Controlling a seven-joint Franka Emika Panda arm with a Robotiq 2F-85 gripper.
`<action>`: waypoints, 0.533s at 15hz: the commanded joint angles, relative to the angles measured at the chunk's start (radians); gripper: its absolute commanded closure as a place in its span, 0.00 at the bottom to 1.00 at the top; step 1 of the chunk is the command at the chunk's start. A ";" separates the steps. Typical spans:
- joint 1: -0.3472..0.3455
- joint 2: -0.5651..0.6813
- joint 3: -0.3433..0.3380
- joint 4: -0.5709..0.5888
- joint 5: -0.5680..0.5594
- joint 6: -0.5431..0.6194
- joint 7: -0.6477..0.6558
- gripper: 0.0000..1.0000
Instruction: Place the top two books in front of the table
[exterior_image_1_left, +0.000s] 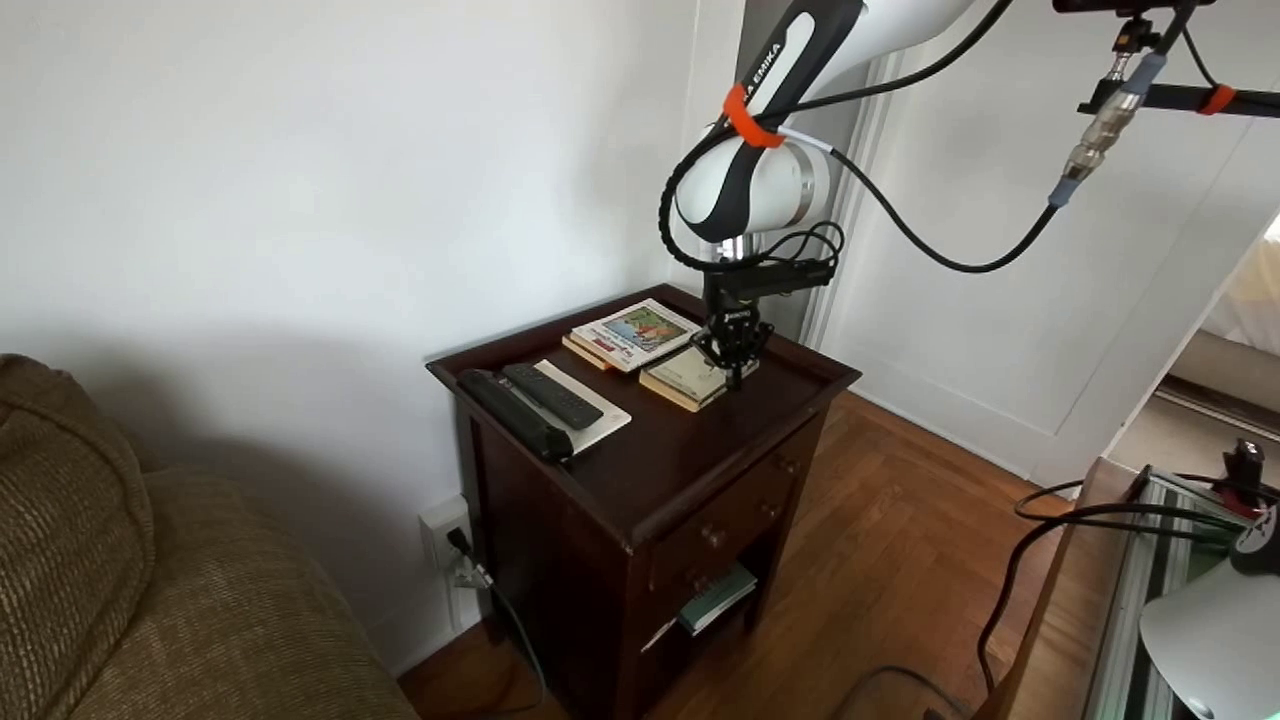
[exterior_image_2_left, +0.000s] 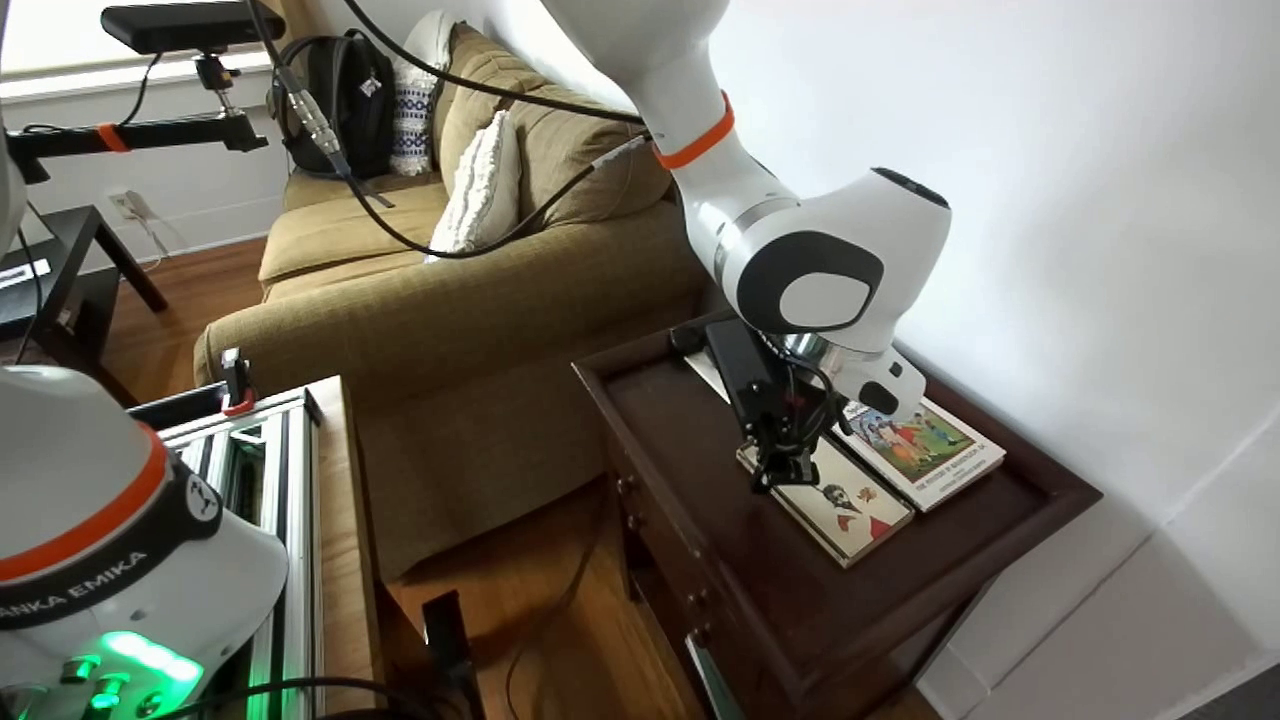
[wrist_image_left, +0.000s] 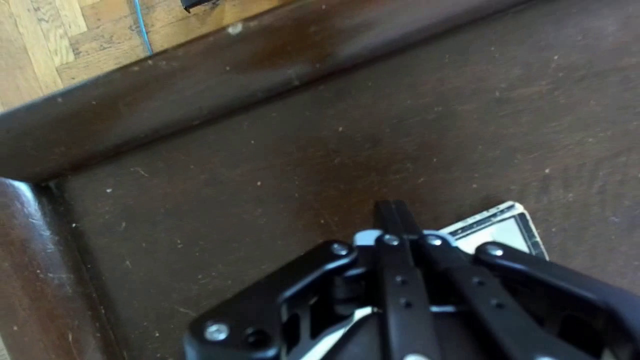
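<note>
While the cream-covered book (exterior_image_2_left: 840, 502) lies near the middle of the worktop (exterior_image_1_left: 660, 460), the picture-covered book (exterior_image_1_left: 640, 335) rests just beside it, toward the back edge, atop an orange-edged book (exterior_image_1_left: 587, 354). At the cream-covered book's front side hangs the end effector (wrist_image_left: 392, 205), closed tip to tip; whether it touches the book is unclear. Near the worktop's edge facing the sofa (exterior_image_1_left: 230, 600), a remote (exterior_image_1_left: 555, 394) lies on a flat white item (exterior_image_1_left: 606, 427), a long black object (exterior_image_1_left: 515, 415) beside it.

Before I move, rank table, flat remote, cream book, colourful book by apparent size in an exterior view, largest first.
Table
Colourful book and cream book: order unsure, fingers partly hide the latter
Flat remote
</note>
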 joint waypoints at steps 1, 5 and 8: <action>0.002 -0.055 -0.001 -0.034 0.018 0.062 0.000 0.73; -0.018 -0.077 0.016 -0.037 0.028 0.220 -0.039 0.44; -0.048 -0.059 0.053 -0.041 0.065 0.287 -0.074 0.22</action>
